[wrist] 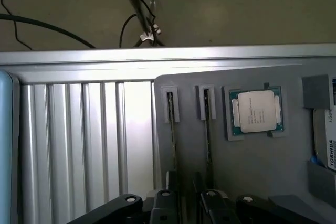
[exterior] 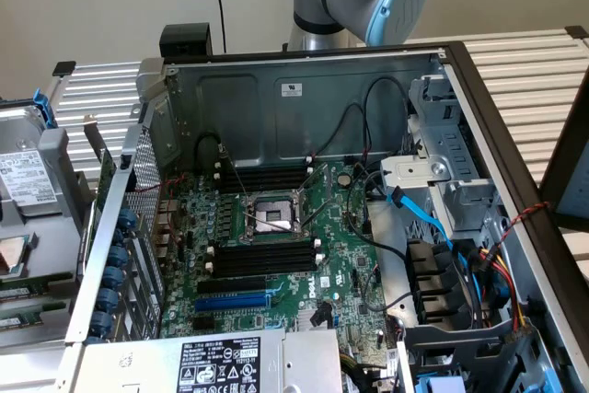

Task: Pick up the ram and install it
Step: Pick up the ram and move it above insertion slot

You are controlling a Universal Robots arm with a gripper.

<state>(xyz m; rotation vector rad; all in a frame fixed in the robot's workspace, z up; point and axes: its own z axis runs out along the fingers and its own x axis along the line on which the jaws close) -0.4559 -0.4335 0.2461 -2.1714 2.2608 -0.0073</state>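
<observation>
Pincer [wrist: 187, 207], opening not discernible, near the ram [wrist: 171, 129] standing edge-up in its grey tray [wrist: 252, 166]: best centred squarely over that edge before closing.

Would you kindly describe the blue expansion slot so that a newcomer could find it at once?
Look inside the open computer case at the green motherboard. Between the black memory slots beside the processor socket and the labelled power supply lies the blue expansion slot, the only blue one among black neighbours.
</observation>
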